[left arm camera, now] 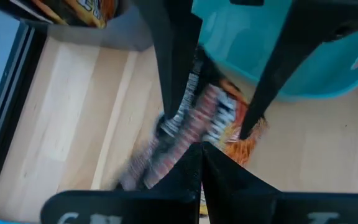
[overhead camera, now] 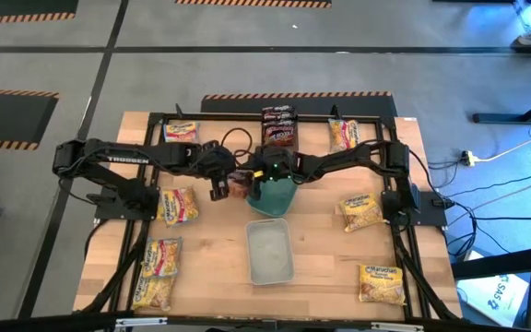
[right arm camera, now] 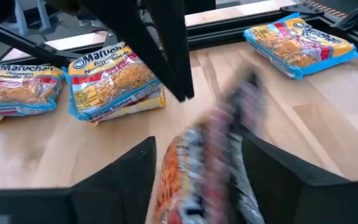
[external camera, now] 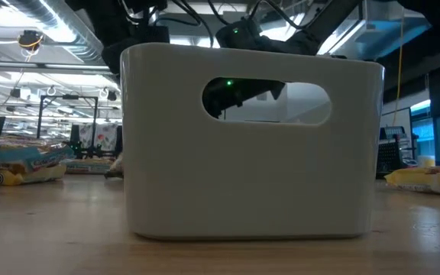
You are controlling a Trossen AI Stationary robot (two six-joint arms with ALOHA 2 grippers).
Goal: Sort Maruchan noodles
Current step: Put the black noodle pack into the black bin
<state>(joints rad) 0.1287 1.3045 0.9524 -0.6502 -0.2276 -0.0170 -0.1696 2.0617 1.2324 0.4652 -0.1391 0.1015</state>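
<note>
My left gripper (overhead camera: 221,187) is shut on nothing, near a dark red-orange noodle packet (left arm camera: 197,124) just left of the teal bin (overhead camera: 273,195) at mid-table. My right gripper (right arm camera: 197,180) reaches in from the right over the bin, open. Its fingers (left arm camera: 169,74) stand on either side of the same packet (right arm camera: 207,155). Other Maruchan packets lie flat on the table: yellow ones at the left (overhead camera: 177,205) and right (overhead camera: 359,210). Dark ones are in a grey bin at the far edge (overhead camera: 279,124). My left gripper has nothing between its two shut fingers, coming slanting down from the table's left. The packet is beyond the fingertips, blurred, and above the table beside the teal bin. Whether my right gripper's fingers touch the packet, I cannot tell.
A pale bin (overhead camera: 270,251) stands near the front of the table, just nearer than the teal bin, and fills the low view (external camera: 250,145). More packets lie at the near left (overhead camera: 155,272), near right (overhead camera: 382,282) and far corners (overhead camera: 344,135). A black frame (overhead camera: 155,118) borders the table.
</note>
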